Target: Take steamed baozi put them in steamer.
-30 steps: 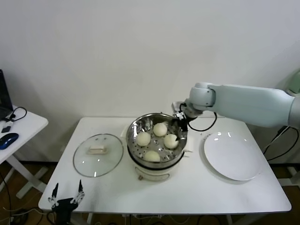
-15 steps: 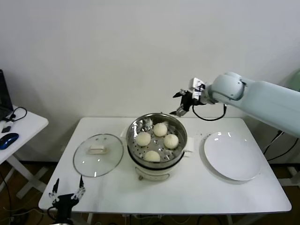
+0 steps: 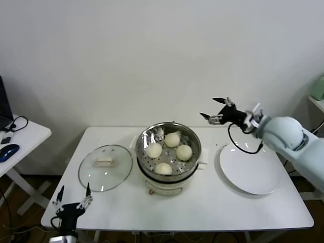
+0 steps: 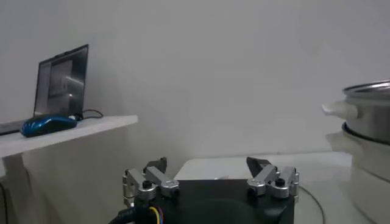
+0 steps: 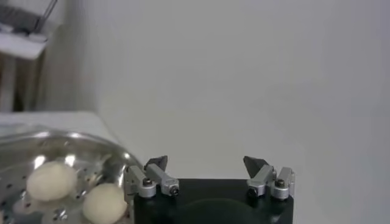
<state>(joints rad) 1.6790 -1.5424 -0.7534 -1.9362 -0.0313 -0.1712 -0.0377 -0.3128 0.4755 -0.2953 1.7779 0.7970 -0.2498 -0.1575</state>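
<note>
Four steamed baozi (image 3: 167, 152) sit inside the steamer (image 3: 169, 130) at the middle of the table (image 3: 212, 202), spread over its perforated bottom. The white plate (image 3: 250, 169) to its right holds nothing, and the glass lid (image 3: 105, 167) lies flat to its left. The right gripper (image 3: 216, 108) hangs spread wide and empty above the gap between steamer and plate; the left gripper (image 3: 71, 198) waits low by the table's front left corner, fingers apart.

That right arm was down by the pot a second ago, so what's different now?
The right gripper has lifted out of the steamer and swung away to the robot's right; it now hangs open and empty high above the gap between steamer and plate. All four baozi lie where they were in the basket. The glass lid and the left gripper, low by the table's front corner, have barely changed.
</note>
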